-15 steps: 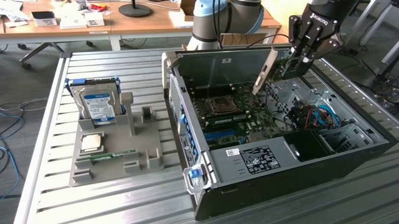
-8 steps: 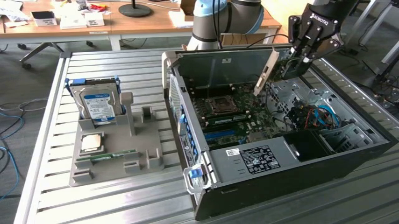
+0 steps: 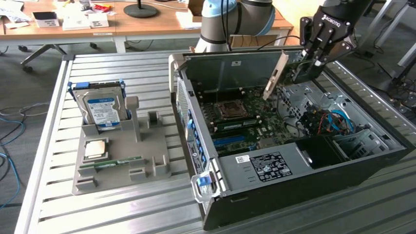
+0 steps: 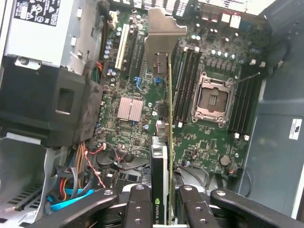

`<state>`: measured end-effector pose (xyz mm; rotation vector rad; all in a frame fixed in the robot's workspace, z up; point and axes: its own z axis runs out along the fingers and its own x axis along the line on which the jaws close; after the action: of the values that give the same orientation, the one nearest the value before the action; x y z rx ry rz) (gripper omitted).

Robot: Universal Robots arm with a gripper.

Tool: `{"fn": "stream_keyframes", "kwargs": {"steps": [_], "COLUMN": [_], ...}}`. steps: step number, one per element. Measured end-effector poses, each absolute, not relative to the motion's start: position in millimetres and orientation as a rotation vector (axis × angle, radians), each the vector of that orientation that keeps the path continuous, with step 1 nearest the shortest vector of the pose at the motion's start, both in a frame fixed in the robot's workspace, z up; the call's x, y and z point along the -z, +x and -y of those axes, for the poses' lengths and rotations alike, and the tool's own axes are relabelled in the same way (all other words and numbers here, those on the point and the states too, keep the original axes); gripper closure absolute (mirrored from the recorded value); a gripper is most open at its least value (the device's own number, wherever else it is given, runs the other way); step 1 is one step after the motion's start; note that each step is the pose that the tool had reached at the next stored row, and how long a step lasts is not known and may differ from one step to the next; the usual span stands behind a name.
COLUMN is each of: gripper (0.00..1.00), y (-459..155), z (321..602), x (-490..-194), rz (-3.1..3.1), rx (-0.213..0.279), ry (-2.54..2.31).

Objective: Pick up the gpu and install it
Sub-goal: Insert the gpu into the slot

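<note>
My gripper (image 3: 311,62) hangs over the far right part of the open computer case (image 3: 195,126) and is shut on the gpu (image 3: 293,68). The card is held upright, its silver end bracket (image 3: 275,75) pointing down and toward the exterior view's left, above the motherboard (image 3: 244,124). In the wrist view the gpu (image 4: 169,142) appears edge-on between the black fingers (image 4: 140,204), with the bracket (image 4: 164,35) at its far end. Below it lie the motherboard (image 4: 137,137) and a white expansion slot (image 4: 122,45). The card hangs clear of the board.
A CPU socket (image 3: 229,108) and RAM slots sit mid-board. The power supply (image 3: 273,163) fills the near end of the case, with cables (image 3: 328,122) at the right. On the exterior view's left a grey holder (image 3: 130,170) carries a hard drive (image 3: 101,109), a CPU chip (image 3: 95,148) and a RAM stick (image 3: 120,162).
</note>
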<state>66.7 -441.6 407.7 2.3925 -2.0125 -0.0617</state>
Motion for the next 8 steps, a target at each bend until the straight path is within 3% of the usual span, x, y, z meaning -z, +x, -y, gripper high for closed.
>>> {"fn": "stream_keyframes", "kwargs": {"steps": [8], "gripper": [0.73], "y": [64.2], "z": [441.5], "x": [-402.9], "rz": [2.085], "rx": [0.041], "ry": [2.348]}}
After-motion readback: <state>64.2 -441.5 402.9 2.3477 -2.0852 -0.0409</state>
